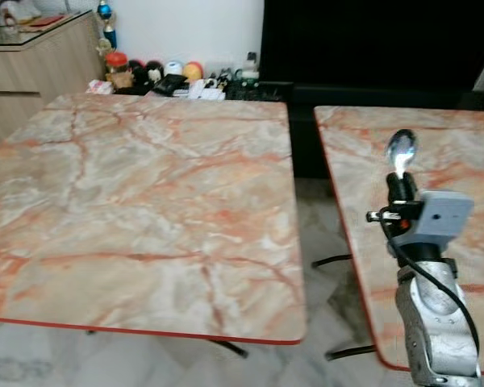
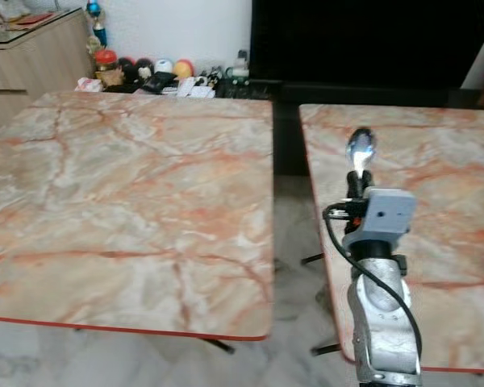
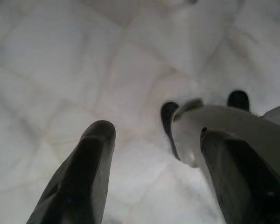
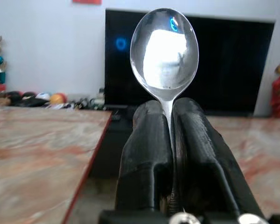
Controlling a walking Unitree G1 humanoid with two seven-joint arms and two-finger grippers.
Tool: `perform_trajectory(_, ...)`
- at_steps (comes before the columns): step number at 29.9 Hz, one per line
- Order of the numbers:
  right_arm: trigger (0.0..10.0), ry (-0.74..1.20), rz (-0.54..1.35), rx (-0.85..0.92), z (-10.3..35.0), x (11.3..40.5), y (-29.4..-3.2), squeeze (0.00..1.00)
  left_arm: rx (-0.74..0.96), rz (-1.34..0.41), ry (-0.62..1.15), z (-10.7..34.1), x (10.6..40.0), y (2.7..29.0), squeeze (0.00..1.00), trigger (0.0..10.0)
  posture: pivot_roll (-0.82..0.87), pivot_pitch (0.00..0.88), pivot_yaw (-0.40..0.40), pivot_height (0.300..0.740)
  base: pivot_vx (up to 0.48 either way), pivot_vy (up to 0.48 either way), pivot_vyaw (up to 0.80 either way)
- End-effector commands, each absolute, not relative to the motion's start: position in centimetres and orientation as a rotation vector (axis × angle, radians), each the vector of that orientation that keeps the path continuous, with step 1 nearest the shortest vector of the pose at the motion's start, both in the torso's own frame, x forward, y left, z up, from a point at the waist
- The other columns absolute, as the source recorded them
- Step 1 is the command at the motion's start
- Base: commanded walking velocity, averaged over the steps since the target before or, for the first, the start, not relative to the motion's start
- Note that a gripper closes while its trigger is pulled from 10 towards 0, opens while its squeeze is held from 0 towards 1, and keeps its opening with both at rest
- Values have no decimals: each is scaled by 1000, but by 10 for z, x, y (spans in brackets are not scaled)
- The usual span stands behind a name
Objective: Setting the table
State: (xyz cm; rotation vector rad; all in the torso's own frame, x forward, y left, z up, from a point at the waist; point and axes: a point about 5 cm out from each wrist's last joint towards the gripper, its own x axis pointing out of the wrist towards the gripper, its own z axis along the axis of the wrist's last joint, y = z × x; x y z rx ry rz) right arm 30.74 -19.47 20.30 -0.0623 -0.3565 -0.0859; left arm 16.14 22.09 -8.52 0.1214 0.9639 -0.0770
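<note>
My right gripper (image 1: 402, 184) is raised over the near left part of the right marble table (image 1: 460, 153) and is shut on a shiny metal spoon (image 1: 402, 150). The spoon's bowl (image 4: 164, 49) stands upright above the two black fingers (image 4: 144, 154), which clamp its handle. The large left marble table (image 1: 137, 201) lies bare in front of me. My left gripper (image 3: 154, 154) hangs low over the pale tiled floor, open, with nothing between its fingers (image 3: 79, 177).
A floor gap (image 1: 315, 242) separates the two tables. Small items, jars and balls (image 1: 169, 76) crowd the low black TV stand by the back wall. A wooden cabinet (image 1: 32, 64) stands at far left, a black TV (image 1: 371, 40) behind.
</note>
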Motion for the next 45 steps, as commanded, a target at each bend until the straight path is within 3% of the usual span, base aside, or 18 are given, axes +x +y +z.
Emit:
perform_trajectory(1,10000,-407,-81,-67,212,307,-191,0,141,-78,1007,-89,150,226,0,10000,-51,103,-4,740,0,-424,0)
perform_trajectory(45,10000,-421,-145,-85,216,305,-203,0,143,-56,1039,-92,141,229,0,10000,-63,108,-5,740,0,-439,0)
